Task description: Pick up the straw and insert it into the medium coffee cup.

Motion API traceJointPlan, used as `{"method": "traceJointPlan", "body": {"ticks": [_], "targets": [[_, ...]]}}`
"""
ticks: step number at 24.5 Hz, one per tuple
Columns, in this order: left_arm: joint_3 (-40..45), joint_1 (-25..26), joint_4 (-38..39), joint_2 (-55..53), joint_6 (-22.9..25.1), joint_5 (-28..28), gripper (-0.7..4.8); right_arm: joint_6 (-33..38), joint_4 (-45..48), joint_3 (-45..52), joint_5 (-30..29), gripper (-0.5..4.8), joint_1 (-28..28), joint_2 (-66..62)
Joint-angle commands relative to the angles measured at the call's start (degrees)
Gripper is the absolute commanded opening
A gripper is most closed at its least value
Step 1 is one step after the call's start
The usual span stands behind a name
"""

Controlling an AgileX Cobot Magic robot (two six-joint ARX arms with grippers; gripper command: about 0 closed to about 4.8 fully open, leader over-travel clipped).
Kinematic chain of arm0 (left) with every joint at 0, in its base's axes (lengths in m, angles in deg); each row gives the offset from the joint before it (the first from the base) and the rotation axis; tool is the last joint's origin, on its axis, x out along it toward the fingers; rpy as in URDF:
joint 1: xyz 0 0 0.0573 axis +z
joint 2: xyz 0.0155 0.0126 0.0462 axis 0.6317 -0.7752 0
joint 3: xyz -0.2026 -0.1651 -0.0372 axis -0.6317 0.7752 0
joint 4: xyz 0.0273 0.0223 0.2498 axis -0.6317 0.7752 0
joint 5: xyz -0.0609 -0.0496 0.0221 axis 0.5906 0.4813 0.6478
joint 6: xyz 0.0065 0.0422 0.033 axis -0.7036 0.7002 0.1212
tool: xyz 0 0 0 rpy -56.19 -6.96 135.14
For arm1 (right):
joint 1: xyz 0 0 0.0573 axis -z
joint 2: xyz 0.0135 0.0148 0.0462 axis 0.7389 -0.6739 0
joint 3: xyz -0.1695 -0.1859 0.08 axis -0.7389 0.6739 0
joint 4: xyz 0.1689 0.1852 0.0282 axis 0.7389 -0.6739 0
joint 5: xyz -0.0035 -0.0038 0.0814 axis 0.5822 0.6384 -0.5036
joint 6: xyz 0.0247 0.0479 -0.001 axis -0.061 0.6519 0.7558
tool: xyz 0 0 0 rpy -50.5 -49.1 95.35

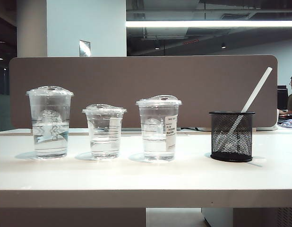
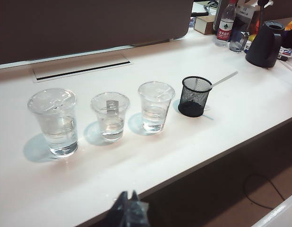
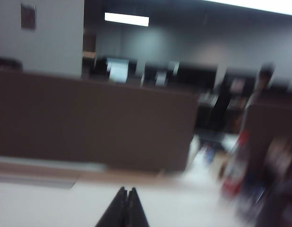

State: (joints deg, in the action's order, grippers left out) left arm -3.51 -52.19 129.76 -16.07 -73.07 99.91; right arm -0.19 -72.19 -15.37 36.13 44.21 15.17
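The left pincer [image 2: 128, 208] sits nearest the lens, hanging off the near edge of the worktop [image 1: 136, 175], its dark tips together on nothing. The right pincer [image 3: 124, 208] is likewise closed and empty, seen only in its own blurred view, aimed level across the worktop toward the partition [image 1: 184, 90]; neither shows in the exterior view.

The straw [image 1: 253, 97] leans in the black mesh holder [image 1: 231, 136] at the right end of the row, its top tilted up and to the right. Just left of the holder stands the medium cup [image 1: 158, 127], domed lid on, part full of clear liquid. Further left are the short cup [image 1: 104, 131] and the tall cup [image 1: 50, 122].

Risks, as I judge them: a pull along the wrong line could drag or tip the light holder; a loose pinch could let the thin straw twist; a miss at the small lid opening could bend the straw or knock the cup and spill it; the two other cups invite a wrong pick.

The medium cup carries a white printed label [image 1: 171, 132], too small to read. Far right, a bottle [image 2: 226, 23] has a red label, also illegible.
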Motion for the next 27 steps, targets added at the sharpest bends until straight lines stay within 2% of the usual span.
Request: {"method": "traceJointPlan", "body": {"ticks": [1,4,7,10,15,16,17,19,23,27], "targets": [[-0.1,0.1,-0.4,-0.1,0.0,0.3,-0.04,-6.0,1.2,-8.7,2.8,-0.08,-0.1,-5.0],[-0.1,0.1,-0.4,-0.1,0.0,0.2,-0.04,-6.1,2.8,-17.7,3.5,-0.08,-0.1,-11.7],[-0.1,0.1,-0.4,-0.1,0.0,0.3,-0.04,-12.2,9.3,-29.2,3.4,-0.08,-0.1,-23.3],[-0.1,0.1,-0.4,-0.1,0.0,0.2,-0.04,-15.4,11.2,-39.5,3.4,-0.08,-0.1,-34.3],[-0.1,0.1,-0.4,-0.1,0.0,0.3,-0.04,-15.6,9.3,-56.0,4.6,-0.06,1.4,-52.8],[-0.1,0.1,-0.4,-0.2,0.0,0.2,-0.04,-14.2,8.4,-60.4,4.5,-0.06,2.6,-59.5],[-0.1,0.1,-0.4,-0.1,0.0,0.3,-0.04,-10.0,8.4,-62.1,4.0,-0.06,3.1,-64.5],[-0.1,0.1,-0.4,-0.1,0.0,0.2,-0.04,-6.2,7.7,-62.0,4.1,-0.06,3.1,-68.9],[-0.1,0.1,-0.4,-0.2,0.0,0.2,-0.04,-5.1,0.9,-59.0,4.7,-0.05,4.7,-76.8],[-0.1,0.2,-0.4,-0.2,0.0,0.3,-0.04,-0.7,11.7,-43.8,4.8,-0.05,5.2,-76.8]]}}
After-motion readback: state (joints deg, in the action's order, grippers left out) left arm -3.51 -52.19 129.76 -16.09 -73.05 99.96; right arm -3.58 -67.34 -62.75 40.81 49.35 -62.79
